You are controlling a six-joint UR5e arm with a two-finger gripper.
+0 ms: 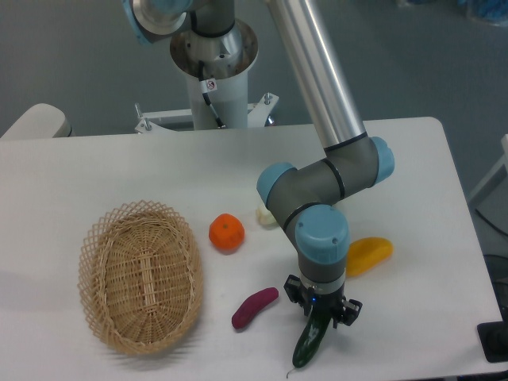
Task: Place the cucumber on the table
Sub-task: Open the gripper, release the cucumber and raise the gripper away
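Cucumber (309, 343), dark green, slender, thin stem tip downward; upper end loose between the tool's opening fingers

On the tabletop (413, 151) the basket (141, 276) sits toward the left. Right of it, a little farther back, lies the orange (227, 232), and just beyond that, partly hidden behind the arm, a small vegetable (263, 215). Nearer the front edge, between the basket and the arm, lies the sweet potato (254, 308), tilted. Right of the sweet potato the tool (321, 305) points down over the front of the tabletop, with the cucumber (309, 341) between its fingers, its lower end near the front edge. The pepper (368, 254) lies behind and right of the tool.
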